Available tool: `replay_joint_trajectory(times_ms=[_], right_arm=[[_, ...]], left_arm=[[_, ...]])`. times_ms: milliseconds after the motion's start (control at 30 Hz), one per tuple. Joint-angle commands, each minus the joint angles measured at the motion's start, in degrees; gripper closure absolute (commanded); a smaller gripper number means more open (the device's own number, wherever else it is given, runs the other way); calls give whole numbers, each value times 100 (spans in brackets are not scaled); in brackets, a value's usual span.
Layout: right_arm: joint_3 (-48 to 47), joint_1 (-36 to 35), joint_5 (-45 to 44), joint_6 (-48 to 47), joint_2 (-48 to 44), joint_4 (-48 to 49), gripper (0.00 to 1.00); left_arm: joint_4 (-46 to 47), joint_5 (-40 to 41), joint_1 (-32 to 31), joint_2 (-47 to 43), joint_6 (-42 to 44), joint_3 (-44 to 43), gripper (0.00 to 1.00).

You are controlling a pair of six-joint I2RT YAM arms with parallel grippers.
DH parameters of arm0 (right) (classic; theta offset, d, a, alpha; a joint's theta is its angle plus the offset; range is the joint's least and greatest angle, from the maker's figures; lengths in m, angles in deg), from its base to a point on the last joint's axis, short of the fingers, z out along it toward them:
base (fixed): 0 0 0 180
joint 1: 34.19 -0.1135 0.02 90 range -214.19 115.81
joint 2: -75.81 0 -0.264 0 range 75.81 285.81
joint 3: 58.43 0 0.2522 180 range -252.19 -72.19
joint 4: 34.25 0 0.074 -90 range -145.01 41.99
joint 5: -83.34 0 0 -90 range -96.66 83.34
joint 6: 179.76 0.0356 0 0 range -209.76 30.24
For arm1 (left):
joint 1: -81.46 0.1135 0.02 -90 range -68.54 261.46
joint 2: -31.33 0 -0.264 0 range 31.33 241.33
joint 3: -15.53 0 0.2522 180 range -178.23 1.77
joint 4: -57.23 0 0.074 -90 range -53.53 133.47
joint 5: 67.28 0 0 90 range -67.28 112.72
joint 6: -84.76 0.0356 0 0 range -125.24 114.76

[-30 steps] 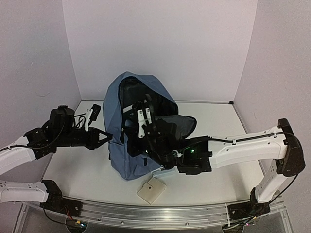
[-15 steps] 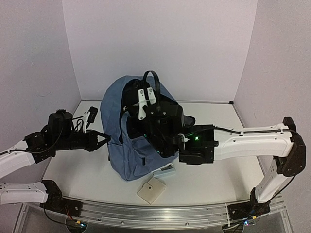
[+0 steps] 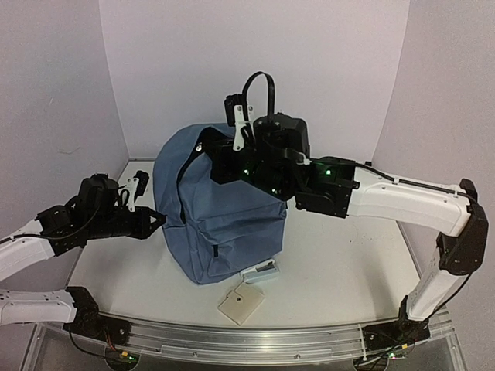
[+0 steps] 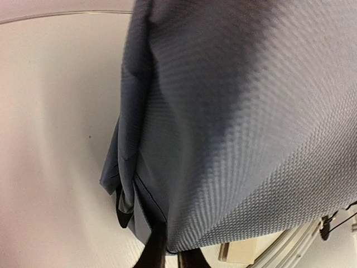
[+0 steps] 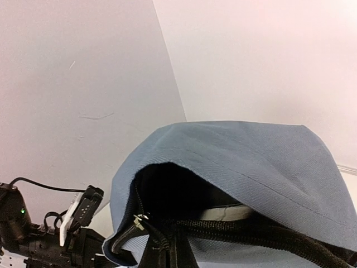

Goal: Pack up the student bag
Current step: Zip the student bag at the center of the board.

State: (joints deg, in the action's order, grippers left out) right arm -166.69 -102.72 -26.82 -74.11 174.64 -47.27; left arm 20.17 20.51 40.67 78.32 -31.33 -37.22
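There is one student bag [image 3: 220,216], two arms and two small things on the white table [image 3: 340,263]. The bag stands upright in the middle of the top view. It is large, of slate-blue woven fabric, rounded at the top, with black zippers [image 5: 234,229] and a dark open mouth.

A black cable loop [image 3: 261,77] of the right arm rises above it. The right gripper [image 3: 238,116], at the upper centre, has its fingers pressed together on the bag's top edge. The left gripper [image 3: 157,219], at the left, is at the bag's side fabric.

Below the bag lie a flat beige square [image 3: 241,303] and a small pale block [image 3: 261,272].
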Motion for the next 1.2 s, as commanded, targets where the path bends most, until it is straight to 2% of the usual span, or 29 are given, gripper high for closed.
replay_joint_trajectory(times_ms=[0, 33, 100, 133, 200, 400, 600, 733, 867, 967, 1000, 1167], right_arm=[[-430, 158, 902, 301, -296, 183, 100], [-428, 176, 1059, 350, -289, 185, 100], [-426, 212, 1278, 445, -284, 183, 100], [-422, 226, 1354, 487, -286, 182, 100], [-392, 248, 1418, 532, -294, 181, 100], [-199, 382, 1445, 637, -263, 190, 100], [-178, 503, 1550, 703, -214, 192, 100], [-218, 534, 1598, 739, -182, 190, 100], [-252, 542, 1636, 763, -169, 188, 100], [-260, 544, 1643, 764, -170, 190, 100], [-254, 543, 1648, 764, -171, 193, 100], [-220, 546, 1571, 756, -200, 186, 100]], left_arm=[[-634, 406, 72, 121, 65, -676, 74], [-654, 389, 72, 128, 161, -893, 63], [-692, 365, 72, 190, 393, -1465, 48], [-700, 330, 72, 243, 548, -1774, 43], [-673, 205, 72, 385, 851, -2285, 38], [-572, -418, 73, 1122, 1639, -3602, 33], [-488, -852, -211, 1757, 2314, -4231, 28], [-572, -749, -578, 2078, 2686, -4460, 26], [-761, -251, -736, 2279, 2879, -4527, 26], [-799, -2, -767, 2338, 2899, -4477, 30], [-804, 80, -782, 2355, 2899, -4473, 35], [-847, 491, -838, 2418, 2901, -4470, 75]])
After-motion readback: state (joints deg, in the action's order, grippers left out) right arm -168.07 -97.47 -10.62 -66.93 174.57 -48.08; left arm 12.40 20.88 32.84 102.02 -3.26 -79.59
